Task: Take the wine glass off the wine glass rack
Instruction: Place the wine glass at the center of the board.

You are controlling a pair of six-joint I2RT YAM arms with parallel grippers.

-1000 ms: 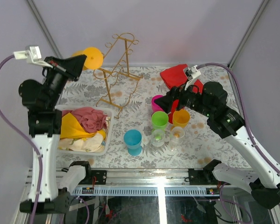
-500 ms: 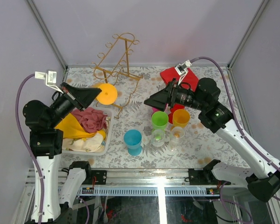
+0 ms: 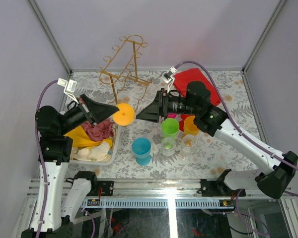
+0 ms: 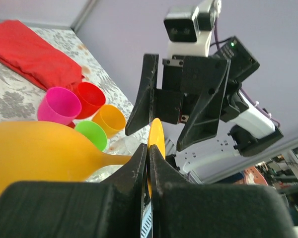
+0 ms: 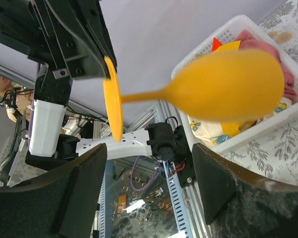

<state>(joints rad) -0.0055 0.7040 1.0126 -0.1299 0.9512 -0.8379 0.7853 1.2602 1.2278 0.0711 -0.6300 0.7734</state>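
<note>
The left claw (image 4: pixel 148 151) grips the orange wine glass (image 3: pixel 124 114) by its foot, just in front of the right claw (image 3: pixel 140 116), which is spread apart and should close softly on the stem.

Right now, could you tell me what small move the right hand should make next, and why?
Probably ease the right hand forward to straddle the orange wine glass: its fingers stand open facing the glass, apart from it, while the left hand pinches the foot, clear of the gold wire rack.
</note>
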